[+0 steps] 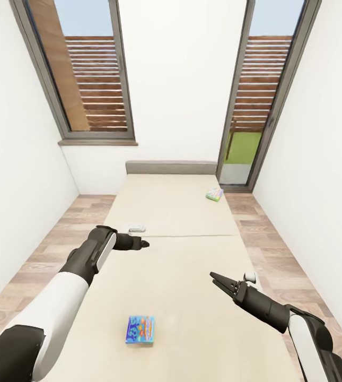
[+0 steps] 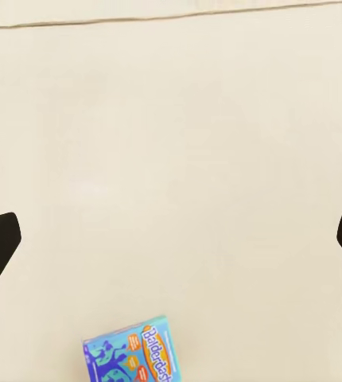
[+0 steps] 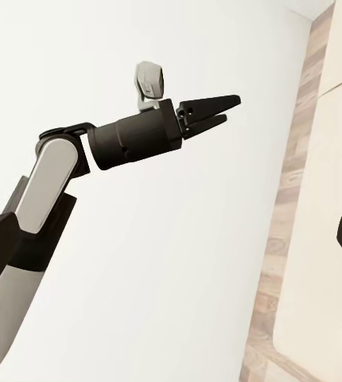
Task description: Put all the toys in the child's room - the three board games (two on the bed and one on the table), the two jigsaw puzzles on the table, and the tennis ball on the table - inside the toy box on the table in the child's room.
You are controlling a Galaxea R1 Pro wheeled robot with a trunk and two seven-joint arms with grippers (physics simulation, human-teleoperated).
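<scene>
The child's room is showing white walls, two tall grey-framed windows and wood-plank floor on both sides of the bed. The bed is filling the middle of the head view, beige mattress running away from the robot to a low grey headboard, w/ a seam crossing it about halfway.

Left arm is reaching out over the mattress, left gripper hovering above the bed near the seam; in the left wrist view its fingers are spread wide apart, open, holding nothing. Right gripper is hanging over the bed's right part, fingers also spread wide apart, empty.

Two board games are lying flat on the mattress, well apart. The nearer board game, blue w/ busy orange print, is sitting close to the robot, between the two arms & below both grippers; the left wrist view is catching it at the frame edge on bare mattress. The far board game, pale green, is resting near the headboard on the bed's right side.
</scene>
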